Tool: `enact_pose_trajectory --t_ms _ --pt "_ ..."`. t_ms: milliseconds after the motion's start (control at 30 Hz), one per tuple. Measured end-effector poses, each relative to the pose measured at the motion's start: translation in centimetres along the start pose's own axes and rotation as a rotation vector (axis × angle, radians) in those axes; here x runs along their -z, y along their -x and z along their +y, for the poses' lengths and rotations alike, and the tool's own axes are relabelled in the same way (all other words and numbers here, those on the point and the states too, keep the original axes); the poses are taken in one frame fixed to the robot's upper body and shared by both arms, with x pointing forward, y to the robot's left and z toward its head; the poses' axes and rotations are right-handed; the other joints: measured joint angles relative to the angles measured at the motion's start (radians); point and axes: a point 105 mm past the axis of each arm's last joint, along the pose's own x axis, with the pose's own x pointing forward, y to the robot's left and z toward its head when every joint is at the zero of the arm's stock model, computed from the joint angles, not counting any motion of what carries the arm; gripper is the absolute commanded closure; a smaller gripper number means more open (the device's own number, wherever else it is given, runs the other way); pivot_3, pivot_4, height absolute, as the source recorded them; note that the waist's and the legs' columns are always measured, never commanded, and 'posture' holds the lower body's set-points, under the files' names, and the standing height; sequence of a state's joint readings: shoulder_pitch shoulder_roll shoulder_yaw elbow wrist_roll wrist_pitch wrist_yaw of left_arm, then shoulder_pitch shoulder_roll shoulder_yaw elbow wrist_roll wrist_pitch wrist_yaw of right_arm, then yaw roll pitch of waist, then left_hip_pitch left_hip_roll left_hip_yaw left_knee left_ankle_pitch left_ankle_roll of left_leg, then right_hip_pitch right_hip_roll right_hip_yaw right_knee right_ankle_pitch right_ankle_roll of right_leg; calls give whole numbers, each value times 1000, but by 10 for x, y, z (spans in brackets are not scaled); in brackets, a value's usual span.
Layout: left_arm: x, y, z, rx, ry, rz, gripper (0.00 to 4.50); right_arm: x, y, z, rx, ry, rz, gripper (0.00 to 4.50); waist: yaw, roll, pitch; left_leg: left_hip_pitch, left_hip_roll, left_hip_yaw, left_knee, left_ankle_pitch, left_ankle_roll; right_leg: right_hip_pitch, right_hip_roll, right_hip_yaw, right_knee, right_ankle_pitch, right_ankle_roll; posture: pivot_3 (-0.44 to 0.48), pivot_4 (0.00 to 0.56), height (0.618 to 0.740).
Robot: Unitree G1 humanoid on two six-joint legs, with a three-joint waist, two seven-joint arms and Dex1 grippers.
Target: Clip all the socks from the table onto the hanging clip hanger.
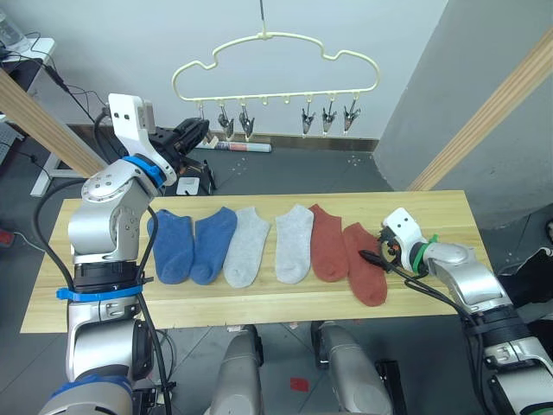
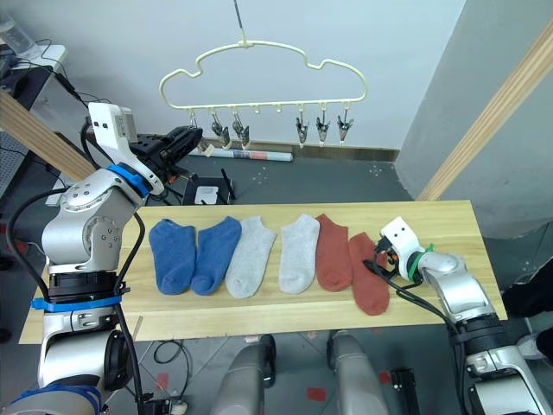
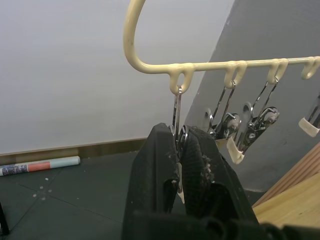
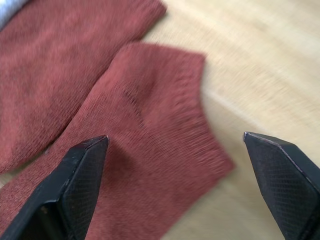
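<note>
Six socks lie in a row on the wooden table (image 1: 432, 207): two blue (image 1: 173, 245) (image 1: 213, 244), two light grey (image 1: 248, 246) (image 1: 294, 244), two rust red (image 1: 327, 242) (image 1: 366, 264). Behind and above the table hangs the cream clip hanger (image 1: 276, 65). My left gripper (image 1: 200, 132) is raised to the hanger's left end, shut on the leftmost metal clip (image 3: 177, 107). My right gripper (image 4: 175, 137) is open low over the cuff of the rightmost red sock (image 4: 150, 150), one finger on each side of it.
Slanted wooden poles stand at the left (image 1: 43, 121) and right (image 1: 492, 108) of the table. More clips (image 1: 327, 119) hang along the hanger's bar. A rolled tube (image 1: 242, 147) lies on the floor behind, and a white desk (image 1: 22, 47) is at far left.
</note>
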State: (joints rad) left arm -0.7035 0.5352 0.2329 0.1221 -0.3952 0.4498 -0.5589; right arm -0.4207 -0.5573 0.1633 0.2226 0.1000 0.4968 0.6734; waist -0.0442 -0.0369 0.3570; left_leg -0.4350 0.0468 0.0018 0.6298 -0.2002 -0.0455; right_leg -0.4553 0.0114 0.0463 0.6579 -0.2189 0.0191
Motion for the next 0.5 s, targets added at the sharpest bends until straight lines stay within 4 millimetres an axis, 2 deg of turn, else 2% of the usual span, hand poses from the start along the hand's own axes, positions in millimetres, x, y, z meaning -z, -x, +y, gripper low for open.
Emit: enact_pose_trajectory --t_ms 167,267,500 --pt "0 0 0 -2 0 0 4422 -3 -3 1 -14 29 -3 0 1 0 0 0 0 0 0 0 0 0 0 0 1 0 0 -32 381 740" --pt "0 0 0 -1 -1 -1 4422 -3 -4 2 -20 44 1 506 2 0 0 0 0 0 0 0 0 0 0 0 1 0 0 -29 381 740" --pt "-1 1 -1 2 -1 3 4422 -2 -5 5 -42 73 2 2924 6 0 0 0 0 0 0 0 0 0 0 0 1 0 0 -19 381 740"
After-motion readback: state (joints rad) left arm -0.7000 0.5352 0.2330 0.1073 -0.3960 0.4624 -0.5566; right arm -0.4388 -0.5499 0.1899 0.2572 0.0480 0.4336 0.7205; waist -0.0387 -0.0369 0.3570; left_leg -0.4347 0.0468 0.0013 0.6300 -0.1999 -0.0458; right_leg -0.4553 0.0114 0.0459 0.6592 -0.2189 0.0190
